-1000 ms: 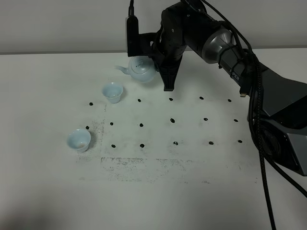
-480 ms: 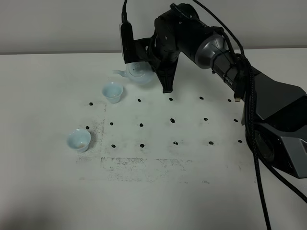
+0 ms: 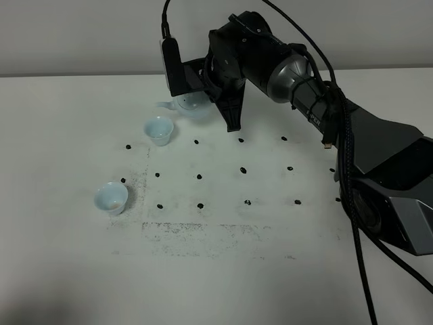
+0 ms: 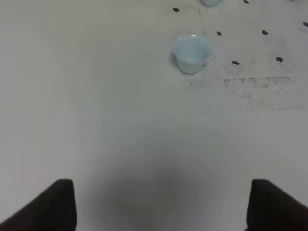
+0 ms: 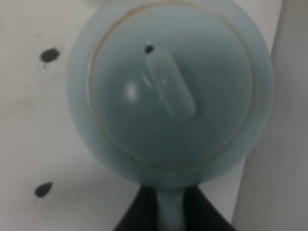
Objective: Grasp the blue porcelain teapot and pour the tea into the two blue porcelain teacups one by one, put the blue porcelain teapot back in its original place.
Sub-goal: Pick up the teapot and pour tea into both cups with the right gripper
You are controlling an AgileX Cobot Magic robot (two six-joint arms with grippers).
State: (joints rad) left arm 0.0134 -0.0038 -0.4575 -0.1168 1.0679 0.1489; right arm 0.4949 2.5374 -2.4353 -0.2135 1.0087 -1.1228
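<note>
The blue porcelain teapot hangs above the table at the back, its spout pointing left, just behind the far teacup. My right gripper is shut on its loop handle. The right wrist view looks straight down on the teapot's lid, with the handle pinched in the right gripper between dark fingers. The near teacup stands further left and forward. The left wrist view shows that teacup and the rim of the other teacup. The left gripper is open over bare table.
The white table carries a grid of black dots and a smudged patch in the middle. The right arm's cables hang along the right side. The left arm does not show in the exterior view.
The right arm has carried the teapot left and slightly forward, so its spout now sits closer to the far teacup. Both cups stay put.
</note>
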